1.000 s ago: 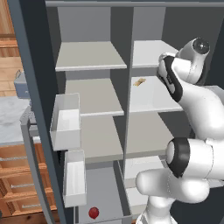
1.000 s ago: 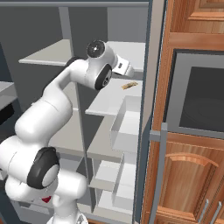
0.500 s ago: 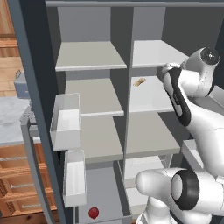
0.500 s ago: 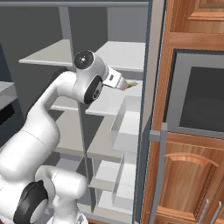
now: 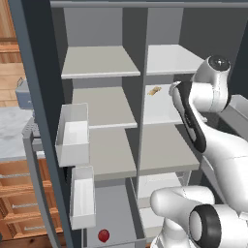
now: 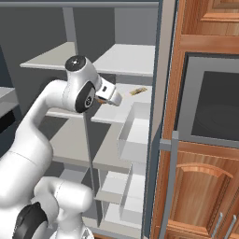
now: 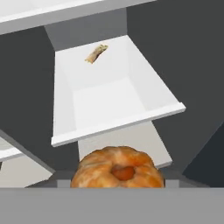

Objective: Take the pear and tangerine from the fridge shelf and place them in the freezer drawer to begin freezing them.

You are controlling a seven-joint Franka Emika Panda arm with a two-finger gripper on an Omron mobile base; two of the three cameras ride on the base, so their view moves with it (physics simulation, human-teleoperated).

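Holding the tangerine in our closed jaws, out in front of the open fridge.
Beyond the jaws a tan scrap lies on the fridge shelf; far below them, the pear sits in the freezer drawer.

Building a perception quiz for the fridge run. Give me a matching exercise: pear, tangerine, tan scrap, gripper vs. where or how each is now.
Things:
1. pear
2. tangerine
3. tan scrap
4. gripper

Places or states:
A. lying on a fridge shelf
B. closed around a fruit
C. down in the freezer drawer
D. held right at the hand camera

Pairs: 1-C, 2-D, 3-A, 4-B
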